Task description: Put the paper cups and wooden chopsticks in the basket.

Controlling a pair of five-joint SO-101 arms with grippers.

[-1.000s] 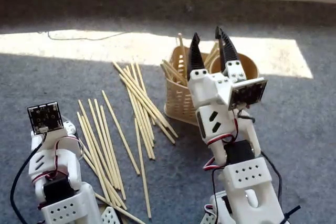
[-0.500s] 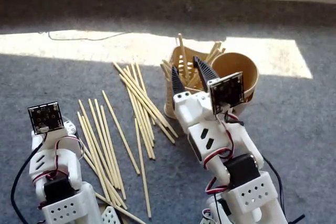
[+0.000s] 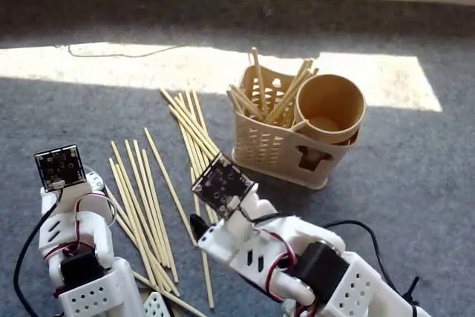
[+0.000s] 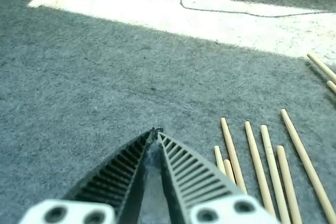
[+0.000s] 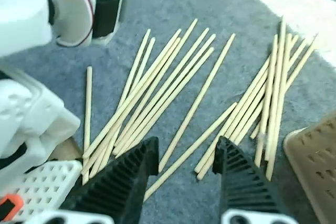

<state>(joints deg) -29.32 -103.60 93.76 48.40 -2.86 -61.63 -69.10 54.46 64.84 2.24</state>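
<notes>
Jaws of the right tool [image 5: 187, 148] stand about half open with nothing between them, above the loose wooden chopsticks [image 3: 194, 146]. Whether a tip touches a stick, I cannot tell. The right arm [image 3: 297, 265] is folded low over the desk [image 3: 415, 183] and stretches from its base toward 10 o'clock. One dark fingertip [image 3: 197, 226] points down among the sticks, at 7 o'clock of the basket [image 3: 278, 150].

The left tool [image 4: 156, 132] is pressed together and holds nothing; its tip aims at bare grey cover, with a few chopstick ends near it. The left arm [image 3: 78, 243] sits hunched at the 7 o'clock corner of the high view.

The loose sticks lie flat in two fans, one just beside the left arm and one out at 9 o'clock of the basket. Their long axes run mostly from 11 to 5 o'clock, and a single stick lies nearer 12 to 6.

Farther off, the basket stands upright at about 2 to 3 o'clock from the middle. In its 9 o'clock part, a bundle of chopsticks [image 3: 271, 98] stands on end and leans, with the tips above the rim toward 12 and 1 o'clock. A paper cup [image 3: 330, 102] sits in the 3 o'clock end, mouth up; whether others nest under it is unclear.

Beyond that, a sunlit band [image 3: 111, 68] crosses the desk, with a thin cable [image 3: 111, 54] along it.
</notes>
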